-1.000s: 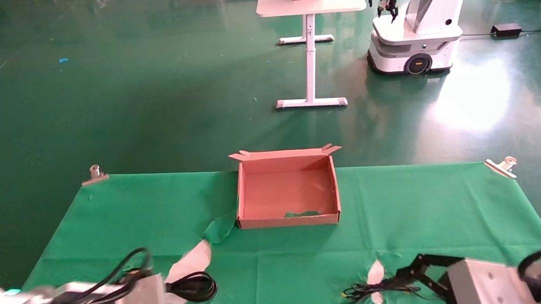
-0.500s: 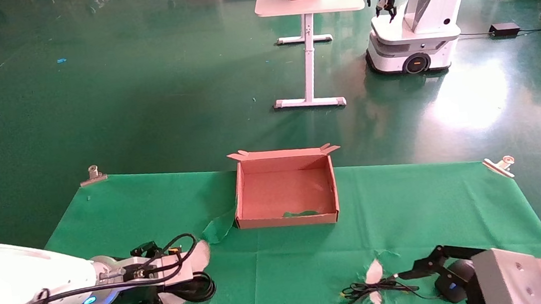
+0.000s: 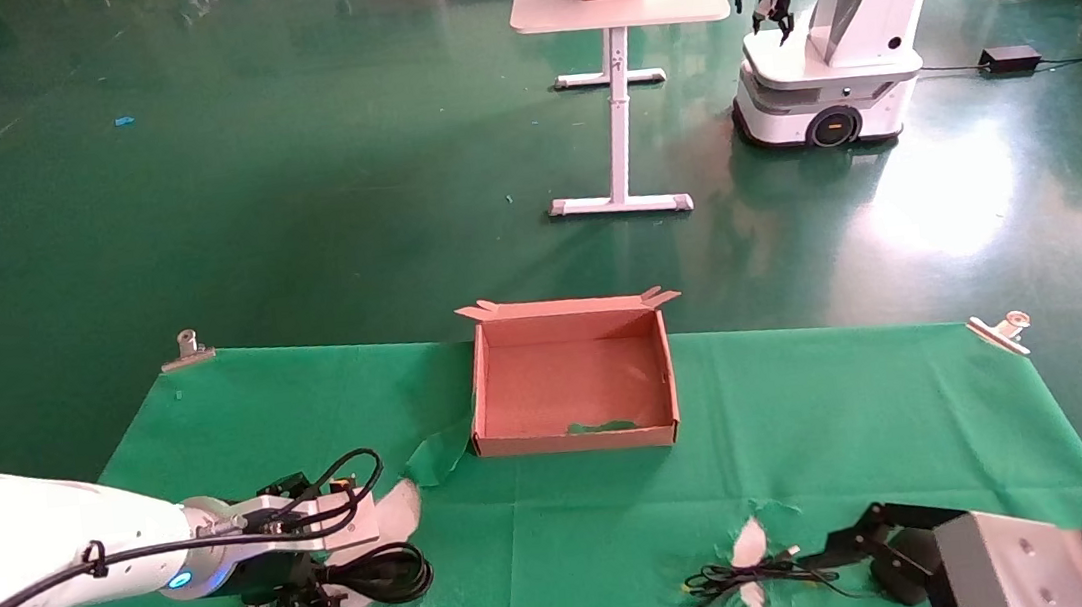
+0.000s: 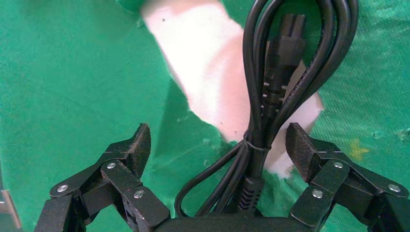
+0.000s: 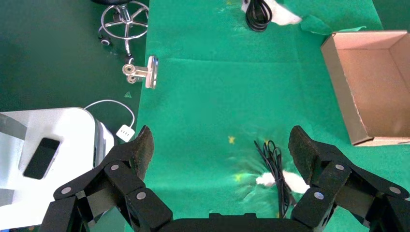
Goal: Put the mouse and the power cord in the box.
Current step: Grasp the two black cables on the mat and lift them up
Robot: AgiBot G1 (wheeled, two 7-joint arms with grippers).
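Head view. Since a moment ago the left pincer [image 3: 306,602] has dropped from above the counter [image 3: 576,541] to sit low over the power cord [image 3: 383,573], whose coil lies just ahead of it on a torn white patch [image 3: 400,507]. The right pincer [image 3: 853,544] has drawn closer in toward the mouse's thin cable, which lies bundled just ahead of it. The box [image 3: 571,381] stands empty, well beyond both pincers. Judgement: both pickups are being set up; nothing is packed yet.

Left wrist view. Left pincer [image 4: 217,150] spread wide, one finger on either side of the power cord's [image 4: 270,92] bundled neck, touching neither strand. Not yet gripped.

Right wrist view. Right pincer [image 5: 220,152] spread wide, holding nothing. The cable [image 5: 273,162] lies between its fingers; the mouse body cannot be made out here. The box [image 5: 372,82] is off to one side; the power cord [image 5: 258,14] lies far ahead.
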